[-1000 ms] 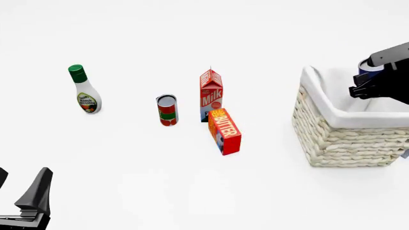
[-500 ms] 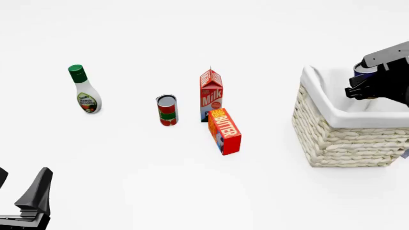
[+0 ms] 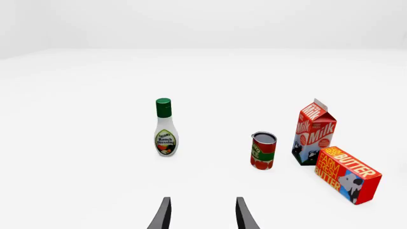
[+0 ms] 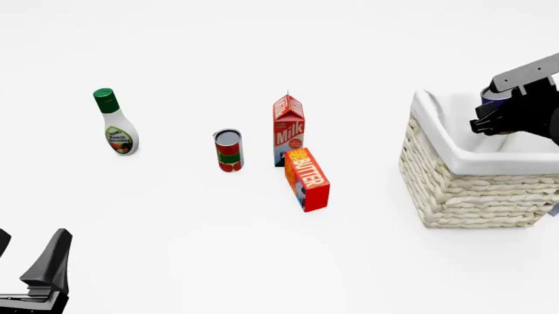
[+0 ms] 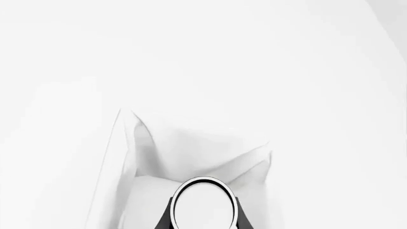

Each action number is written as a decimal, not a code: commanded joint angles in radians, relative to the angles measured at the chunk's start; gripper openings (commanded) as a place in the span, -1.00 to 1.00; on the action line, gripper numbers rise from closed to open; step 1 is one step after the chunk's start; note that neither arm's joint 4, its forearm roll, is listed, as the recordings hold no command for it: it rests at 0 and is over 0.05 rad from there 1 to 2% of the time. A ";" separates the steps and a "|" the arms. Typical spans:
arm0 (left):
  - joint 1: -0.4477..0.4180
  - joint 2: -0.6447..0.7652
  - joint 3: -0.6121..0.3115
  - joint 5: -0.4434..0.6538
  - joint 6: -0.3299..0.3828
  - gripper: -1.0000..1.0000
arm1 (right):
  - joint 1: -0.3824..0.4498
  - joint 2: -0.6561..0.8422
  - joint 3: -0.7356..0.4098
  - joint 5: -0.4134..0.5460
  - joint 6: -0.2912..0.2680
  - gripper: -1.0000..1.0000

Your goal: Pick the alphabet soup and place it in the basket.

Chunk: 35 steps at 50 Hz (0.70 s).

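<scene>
- Your right gripper [image 4: 494, 112] sits at the upper right of the front view, above the open mouth of the basket [image 4: 454, 186], with its fingers pinching the alphabet soup [image 4: 491, 98].
- In that view only a sliver of the can's blue label shows behind the dark fingers; the rest is hidden by the arm.
- In the right wrist view you look down on the can's silver-white top [image 5: 204, 206], a dark finger hugging it on each side, with the basket's white cloth lining [image 5: 190, 152] spread around and beneath it.
- The can is held over the basket's interior; whether it touches the lining cannot be told.
- Your left gripper [image 4: 26, 271] rests at the lower left corner of the front view, its fingers spread apart and nothing between them; the left wrist view shows the two fingertips [image 3: 162, 217] with a clear gap.
- Left of the basket in the front view, the milk carton [image 4: 288, 127] stands upright in the centre, with the butter box [image 4: 307, 178] just in front of it, close enough that you cannot tell whether they touch.
- The red-and-green can [image 4: 229, 150] stands just left of the carton, apart from it.
- The ranch dressing bottle [image 4: 114, 124] stands alone at the left, well apart from the rest.
</scene>
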 commanded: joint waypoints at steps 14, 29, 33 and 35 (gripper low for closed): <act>0.000 0.000 0.000 0.000 0.000 1.00 | -0.006 0.025 -0.006 -0.008 0.004 -1.00; 0.000 0.000 0.000 0.000 0.000 1.00 | -0.001 0.034 0.006 -0.016 0.007 -1.00; 0.000 0.000 0.000 0.000 0.000 1.00 | 0.000 0.037 0.005 -0.016 0.007 -1.00; 0.000 0.000 0.000 0.000 0.000 1.00 | 0.000 0.039 0.004 -0.016 0.006 -1.00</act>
